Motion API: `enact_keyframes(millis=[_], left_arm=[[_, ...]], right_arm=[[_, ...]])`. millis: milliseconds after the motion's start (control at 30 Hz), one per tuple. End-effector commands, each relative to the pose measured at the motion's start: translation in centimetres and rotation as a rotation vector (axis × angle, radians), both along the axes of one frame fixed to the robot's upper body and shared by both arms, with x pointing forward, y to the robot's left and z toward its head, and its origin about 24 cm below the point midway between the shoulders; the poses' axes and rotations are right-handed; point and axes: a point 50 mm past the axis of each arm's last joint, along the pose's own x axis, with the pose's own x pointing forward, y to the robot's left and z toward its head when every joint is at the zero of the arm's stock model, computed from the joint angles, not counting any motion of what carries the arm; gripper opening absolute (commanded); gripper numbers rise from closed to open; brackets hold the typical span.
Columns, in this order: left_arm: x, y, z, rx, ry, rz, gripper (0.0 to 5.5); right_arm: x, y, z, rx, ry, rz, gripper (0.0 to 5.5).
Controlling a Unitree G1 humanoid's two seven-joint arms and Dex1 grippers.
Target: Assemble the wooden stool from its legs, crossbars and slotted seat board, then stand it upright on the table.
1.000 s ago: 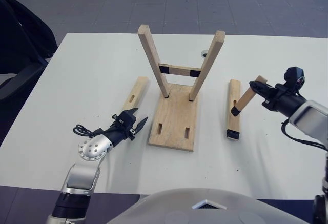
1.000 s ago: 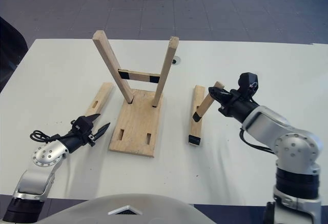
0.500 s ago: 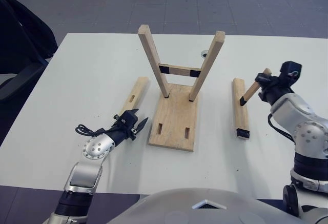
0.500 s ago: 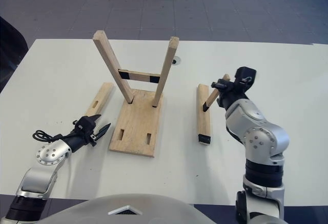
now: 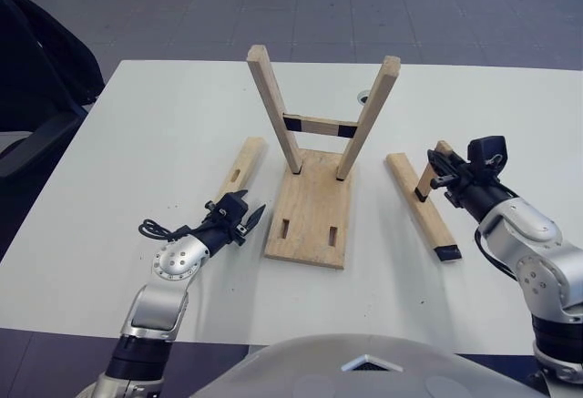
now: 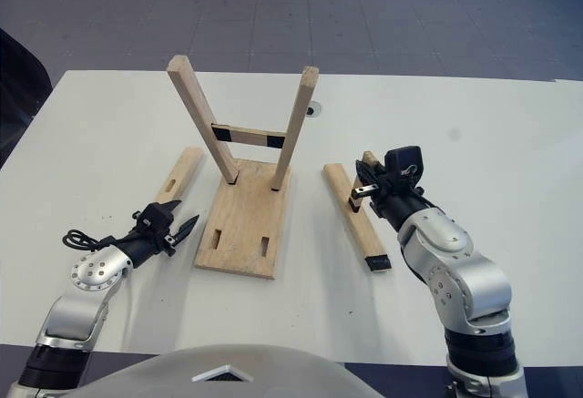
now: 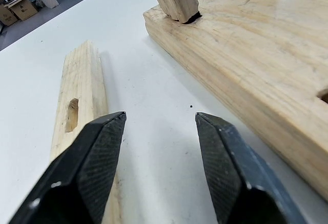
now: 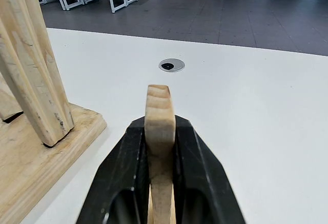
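Looking through the left eye view, we find the flat slotted pale-wood seat board [image 5: 310,211] with two upright wooden legs [image 5: 273,107] and a black-ended crossbar [image 5: 319,126] fitted; two slots wait. A loose slotted leg [image 5: 239,168] lies at its nine o'clock, a black-tipped leg [image 5: 417,205] at three o'clock. Left wrist view: our left gripper [image 7: 160,122] gapes beside the slotted leg. Right wrist view: our right gripper [image 8: 160,134] clamps a short wooden crossbar [image 8: 160,101], mostly hidden.

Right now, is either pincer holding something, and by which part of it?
The right pincer is shut on the short crossbar, gripping its flat sides near one end. The left pincer is open and holds nothing.
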Motion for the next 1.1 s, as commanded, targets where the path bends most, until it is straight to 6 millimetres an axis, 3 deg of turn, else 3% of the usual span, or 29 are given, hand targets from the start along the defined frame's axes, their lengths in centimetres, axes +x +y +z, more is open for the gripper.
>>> enact_keyframes(millis=[33, 200, 567, 633, 900, 1100], left_arm=[[0.2, -0.1, 0.2, 0.004, -0.006, 0.008, 2.51], [0.2, 0.0, 0.1, 0.005, -0.007, 0.013, 2.51], [0.4, 0.0, 0.3, 0.002, -0.010, 0.010, 2.51], [0.3, 0.0, 0.2, 0.001, -0.007, 0.013, 2.51], [-0.3, 0.1, -0.4, -0.005, 0.011, 0.025, 2.51], [-0.3, 0.1, -0.7, -0.007, 0.015, 0.040, 2.51]], right_arm=[[-0.2, -0.6, -2.3, -0.031, 0.128, -0.007, 0.40], [-0.8, -0.4, -3.0, -0.039, 0.139, 0.003, 0.40], [-0.5, 0.0, -2.2, -0.026, 0.084, -0.022, 0.40], [-0.4, 0.1, -1.7, -0.007, 0.070, -0.024, 0.87], [0.7, 0.5, 2.6, 0.044, -0.079, -0.020, 2.01], [4.6, 1.6, 10.6, 0.205, -0.289, -0.057, 2.01]])
